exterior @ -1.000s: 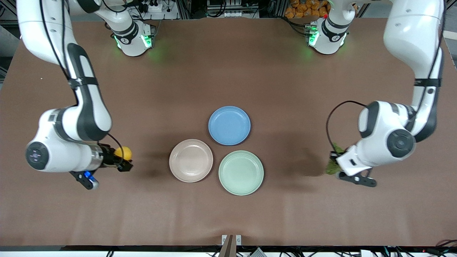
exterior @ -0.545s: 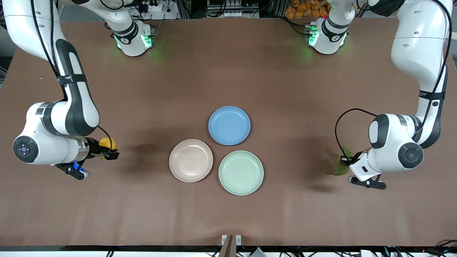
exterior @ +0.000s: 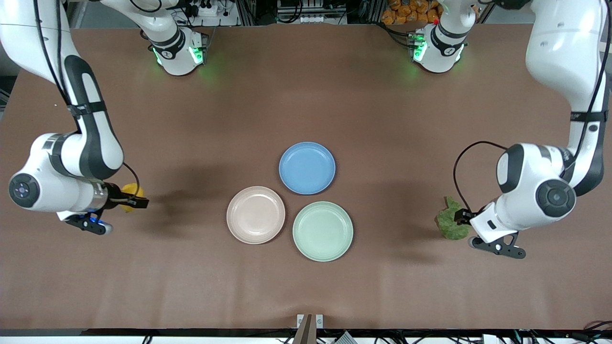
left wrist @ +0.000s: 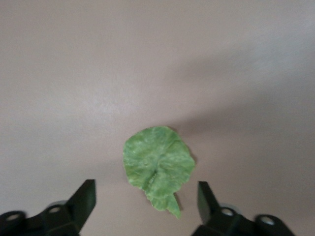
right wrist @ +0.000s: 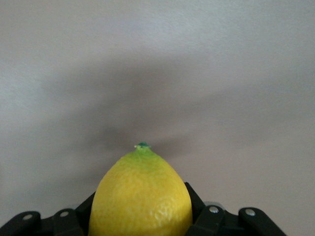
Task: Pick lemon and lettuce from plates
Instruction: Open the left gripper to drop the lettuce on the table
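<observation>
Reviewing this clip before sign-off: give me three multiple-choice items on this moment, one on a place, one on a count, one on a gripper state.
1. Where does the lettuce lie?
A. on the bare table
B. on the mint green plate
C. on the blue plate

2. How many plates are on the table?
A. two
B. three
C. four

3. What is the right gripper doing?
A. standing open
B. shut on nothing
C. gripping the lemon

Answers:
1 A, the leaf lies flat on brown tabletop below the open left gripper.
2 B, beige-pink, mint green and blue.
3 C, its fingers press both sides.
</observation>
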### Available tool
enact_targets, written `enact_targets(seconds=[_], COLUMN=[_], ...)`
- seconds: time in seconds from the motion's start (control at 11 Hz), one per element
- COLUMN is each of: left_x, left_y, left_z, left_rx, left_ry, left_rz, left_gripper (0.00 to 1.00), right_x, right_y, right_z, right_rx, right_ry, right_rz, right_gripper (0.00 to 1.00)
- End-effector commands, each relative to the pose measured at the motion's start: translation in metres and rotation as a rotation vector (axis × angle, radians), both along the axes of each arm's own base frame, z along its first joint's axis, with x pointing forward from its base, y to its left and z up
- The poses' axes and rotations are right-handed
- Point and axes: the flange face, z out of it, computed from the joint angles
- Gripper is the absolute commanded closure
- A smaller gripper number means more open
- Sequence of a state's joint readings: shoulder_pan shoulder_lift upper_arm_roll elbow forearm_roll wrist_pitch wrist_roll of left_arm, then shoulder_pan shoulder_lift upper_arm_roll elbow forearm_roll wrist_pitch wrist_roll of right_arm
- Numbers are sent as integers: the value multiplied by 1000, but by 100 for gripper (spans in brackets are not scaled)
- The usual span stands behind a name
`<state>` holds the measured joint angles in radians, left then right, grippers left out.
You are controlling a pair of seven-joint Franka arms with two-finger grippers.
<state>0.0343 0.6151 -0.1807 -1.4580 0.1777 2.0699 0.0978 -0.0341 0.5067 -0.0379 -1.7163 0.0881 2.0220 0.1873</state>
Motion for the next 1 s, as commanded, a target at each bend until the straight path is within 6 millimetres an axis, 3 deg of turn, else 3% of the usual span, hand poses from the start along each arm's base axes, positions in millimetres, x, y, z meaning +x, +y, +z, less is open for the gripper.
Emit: enact_targets(seconds=[0.0,0.18,0.36,0.73,0.91], left_x=[-20,-31,-48,-64,-70], left_y=[-3,8,-1,12,20], left_z=[81,128,167,214,227], left_rx=[48,62,76,14,4], left_ry=[-36,-57,-61,-69,-37], left_rz=[-5,-7,-54,5,70], left_gripper=[0,0,0,0,0], right_x=[-30,-42,-45,-46,-47], right_y=[-11,-10,-6,-4,-5], right_z=[-7,-36,-46,-78,-86], right_rx=[10,-7,-9,-27,-26], right_ry=[-36,-75,-91,-105,-99], right_rz=[67,75,82,132,137], right_gripper=[62,62,62,62,61])
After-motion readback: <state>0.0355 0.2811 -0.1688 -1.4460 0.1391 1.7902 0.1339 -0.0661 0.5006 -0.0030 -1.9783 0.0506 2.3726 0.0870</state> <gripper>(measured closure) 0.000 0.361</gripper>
